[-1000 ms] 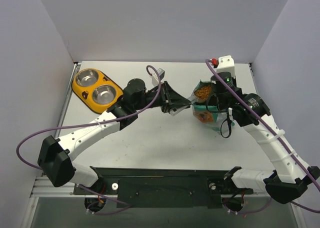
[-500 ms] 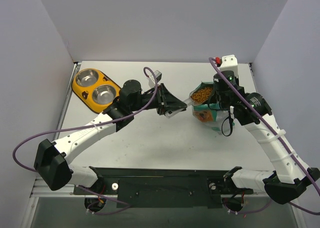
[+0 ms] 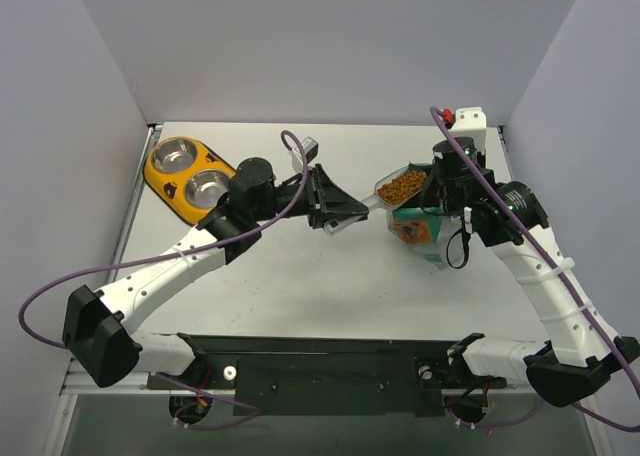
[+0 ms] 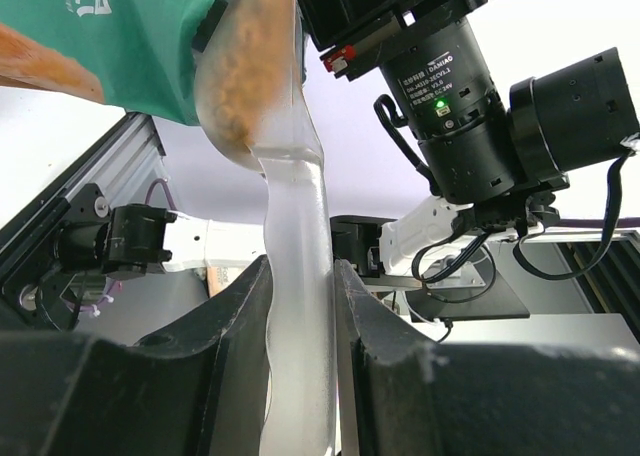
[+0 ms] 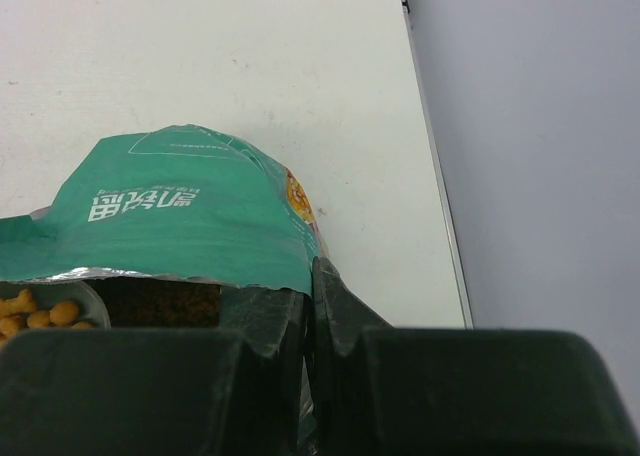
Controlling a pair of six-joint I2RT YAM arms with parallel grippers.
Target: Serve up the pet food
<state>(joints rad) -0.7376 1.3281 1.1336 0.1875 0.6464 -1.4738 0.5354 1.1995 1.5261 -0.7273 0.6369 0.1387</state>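
The left end effector was clamped on the handle of the clear scoop. Its cup, heaped with pet food, hung at the mouth of the pouch. The right end effector was pinched together on the pouch's rim. Scooping looked done. The next move called for a level carry across the counter to the yellow feeder, then a tip into a bowl.

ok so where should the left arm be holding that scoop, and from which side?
By its handle, from the handle end on the left, as the left gripper has it now. The scoop has a long narrow handle that fits between the fingers; its bowl is full of pet food at the pouch, so it should stay clear and level.
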